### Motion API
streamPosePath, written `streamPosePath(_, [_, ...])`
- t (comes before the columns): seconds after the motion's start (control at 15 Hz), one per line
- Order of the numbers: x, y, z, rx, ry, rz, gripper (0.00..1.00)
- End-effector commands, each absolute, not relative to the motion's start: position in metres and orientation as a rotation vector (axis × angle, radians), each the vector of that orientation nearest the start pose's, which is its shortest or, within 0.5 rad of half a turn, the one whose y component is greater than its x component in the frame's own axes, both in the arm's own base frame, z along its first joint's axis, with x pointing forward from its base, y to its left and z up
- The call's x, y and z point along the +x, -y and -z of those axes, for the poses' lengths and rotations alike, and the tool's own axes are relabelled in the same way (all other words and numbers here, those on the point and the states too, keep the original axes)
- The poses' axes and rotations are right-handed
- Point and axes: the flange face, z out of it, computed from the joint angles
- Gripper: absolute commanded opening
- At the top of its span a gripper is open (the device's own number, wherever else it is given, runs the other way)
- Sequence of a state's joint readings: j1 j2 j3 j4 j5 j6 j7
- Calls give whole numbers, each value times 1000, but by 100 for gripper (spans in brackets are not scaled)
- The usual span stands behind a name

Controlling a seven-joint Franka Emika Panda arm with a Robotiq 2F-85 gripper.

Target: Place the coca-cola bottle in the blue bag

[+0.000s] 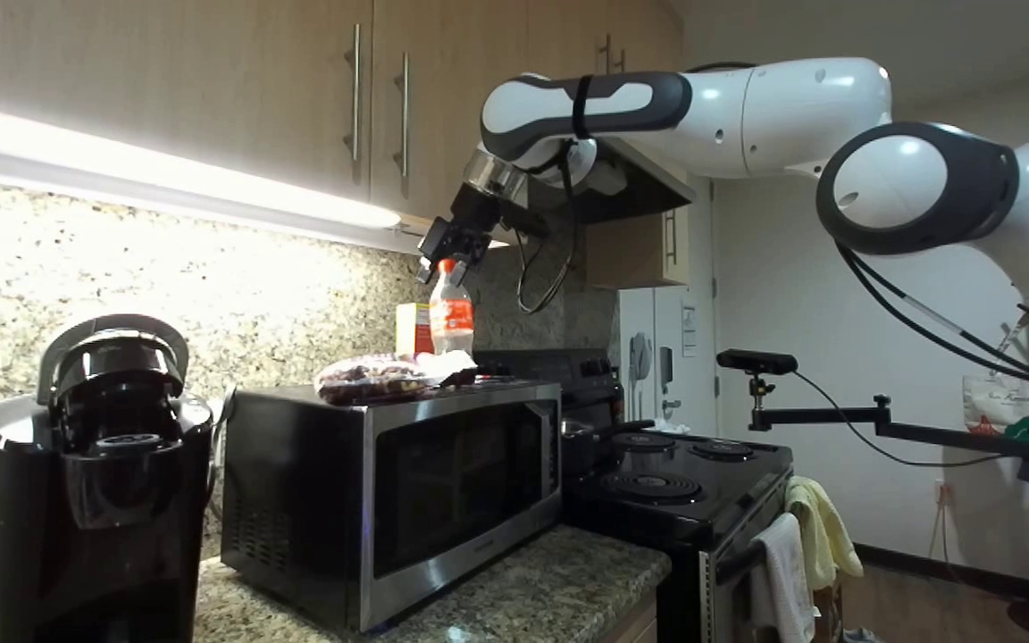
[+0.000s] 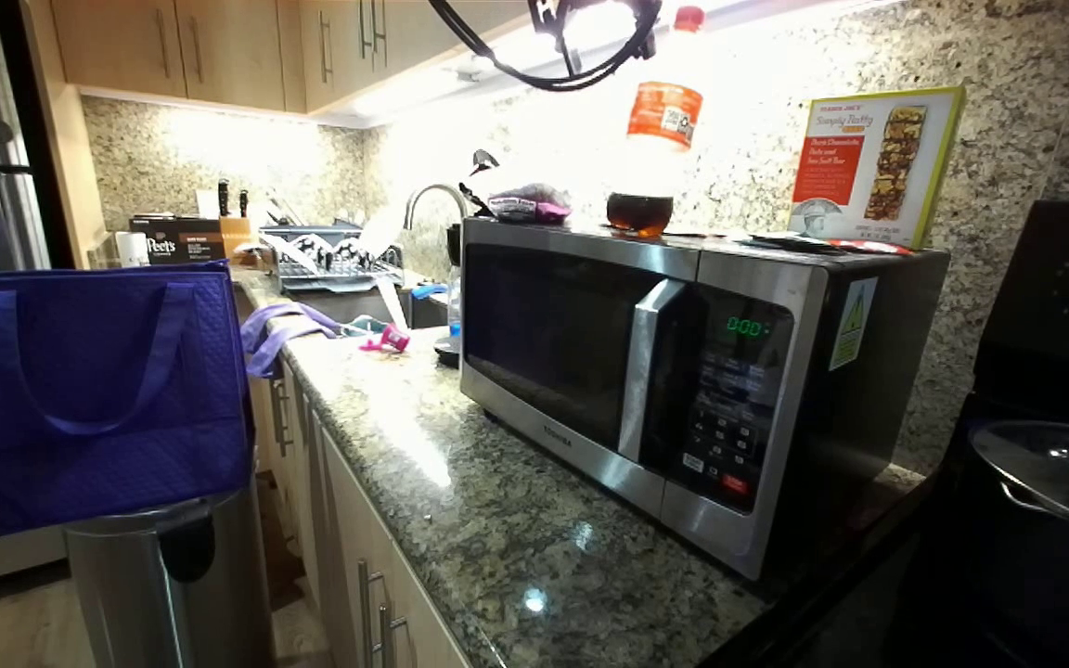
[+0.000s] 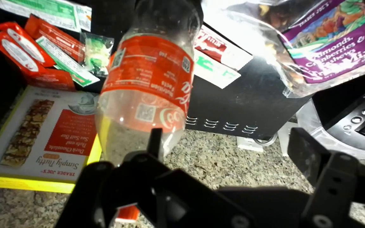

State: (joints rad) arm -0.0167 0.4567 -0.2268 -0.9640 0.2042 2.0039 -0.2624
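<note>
The kitchen is brightly lit, and below the gripper (image 3: 228,148) a microwave (image 2: 548,343) stands on the stone desk (image 2: 497,501). Just beneath the gripper the coke bottle (image 1: 451,314) stands upright on the microwave, handy for a grasp from above. The jaws are spread wide, gripping nothing, presumably to leave room for its neck; the wrist view shows it to one side of the gap, so I'd guess they need lining up. Well apart and lower, the blue bag (image 2: 112,399) sits on a bin (image 2: 163,594), probably for easier reach.
</note>
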Motion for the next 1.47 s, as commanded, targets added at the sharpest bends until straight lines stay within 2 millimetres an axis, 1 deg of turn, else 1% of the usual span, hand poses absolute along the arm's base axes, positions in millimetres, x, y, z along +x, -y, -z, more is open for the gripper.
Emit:
streamPosePath(0.0, [695, 92, -678, -3099, -211, 884, 100])
streamPosePath(0.2, [686, 75, -674, -3121, -448, 850, 100])
streamPosePath(0.27, [682, 69, -671, -3124, -552, 836, 100])
streamPosePath(0.47, [669, 59, -669, -3126, -811, 834, 100])
streamPosePath(0.53, [664, 56, -668, -3125, -869, 823, 100])
streamPosePath(0.67, [654, 59, -669, -3117, -1019, 845, 100])
streamPosePath(0.73, [651, 61, -670, -3122, -1071, 855, 100])
streamPosePath(0.8, [650, 69, -673, -3140, -1097, 906, 100])
streamPosePath(1.0, [651, 90, -682, -3240, -1075, 1026, 100])
streamPosePath(1.13, [654, 101, -689, -3313, -1002, 1121, 100])
streamPosePath(1.27, [660, 104, -696, -3370, -874, 1237, 100])
streamPosePath(1.4, [666, 103, -699, -3377, -752, 1312, 100])
